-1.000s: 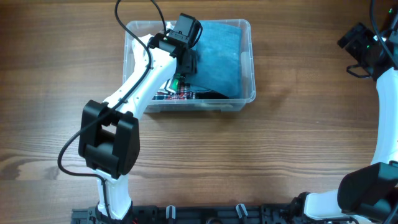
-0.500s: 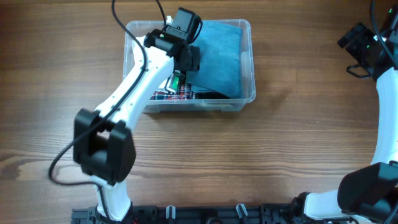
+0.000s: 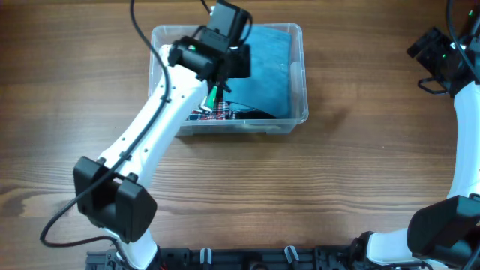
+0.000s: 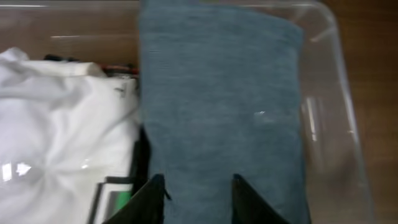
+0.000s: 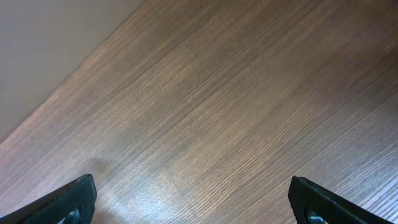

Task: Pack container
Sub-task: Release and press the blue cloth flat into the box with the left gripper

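One container [image 3: 298,84] holds one blue cloth [image 3: 266,67], one white cloth [image 4: 62,137], one plaid cloth [image 3: 214,114].

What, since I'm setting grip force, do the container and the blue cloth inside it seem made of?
The container: clear, glossy plastic, probably rigid; its walls are see-through and catch bright glints. The blue cloth: soft matte fabric, perhaps a knit or fleece; the surface shows a fine, fuzzy texture and no shine.
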You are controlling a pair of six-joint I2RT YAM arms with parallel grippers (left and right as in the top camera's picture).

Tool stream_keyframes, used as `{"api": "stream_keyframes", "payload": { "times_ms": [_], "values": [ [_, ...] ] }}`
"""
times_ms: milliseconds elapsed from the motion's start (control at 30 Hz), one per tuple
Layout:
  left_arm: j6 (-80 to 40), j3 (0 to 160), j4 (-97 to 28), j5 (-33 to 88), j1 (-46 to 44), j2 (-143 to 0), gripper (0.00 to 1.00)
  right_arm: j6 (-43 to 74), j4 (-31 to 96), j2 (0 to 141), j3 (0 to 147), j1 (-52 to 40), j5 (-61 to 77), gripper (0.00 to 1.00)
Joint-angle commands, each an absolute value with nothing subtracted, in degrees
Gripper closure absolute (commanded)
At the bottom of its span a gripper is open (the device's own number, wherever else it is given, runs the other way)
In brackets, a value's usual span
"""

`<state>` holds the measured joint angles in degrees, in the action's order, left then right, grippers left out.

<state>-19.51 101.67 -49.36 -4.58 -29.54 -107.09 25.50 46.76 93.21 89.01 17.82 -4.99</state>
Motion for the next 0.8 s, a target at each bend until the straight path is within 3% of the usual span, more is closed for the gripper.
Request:
{"api": "stream_keyframes", "payload": {
  "times_ms": [0,233,400,467,500,533,567,767],
  "values": [
    [-19.8,102.2,-47.7,-4.5,-30.7,-112.9,0.82,25.6,46.8,93.5,88.8,17.9,-5.6,0.0],
    [-22.2,102.2,-47.5,-2.4,-30.7,-128.2,0.82,25.6,46.8,93.5,88.8,17.9,-5.6,0.0],
    [-22.1,104.3,-48.8,1.3,-30.7,-125.4,0.79,25.6,46.8,93.5,88.8,17.9,-5.6,0.0],
    [-21.4,105.8,-51.5,1.6,-30.7,-122.7,0.65,25.6,46.8,93.5,88.8,17.9,-5.6,0.0],
    [-21.0,106.5,-53.0,1.5,-30.7,-120.4,0.45,25.6,46.8,93.5,88.8,17.9,-5.6,0.0],
    [-19.7,106.6,-53.7,1.4,-30.7,-117.0,0.16,25.6,46.8,93.5,88.8,17.9,-5.6,0.01],
    [-19.7,106.6,-53.7,1.2,-30.6,-114.6,0.0,25.6,46.8,93.5,88.8,17.9,-5.6,0.0],
    [-16.5,106.6,-60.0,-1.3,-29.7,-99.4,0.0,25.6,46.8,93.5,88.8,17.9,-5.6,0.0]
  ]
}}
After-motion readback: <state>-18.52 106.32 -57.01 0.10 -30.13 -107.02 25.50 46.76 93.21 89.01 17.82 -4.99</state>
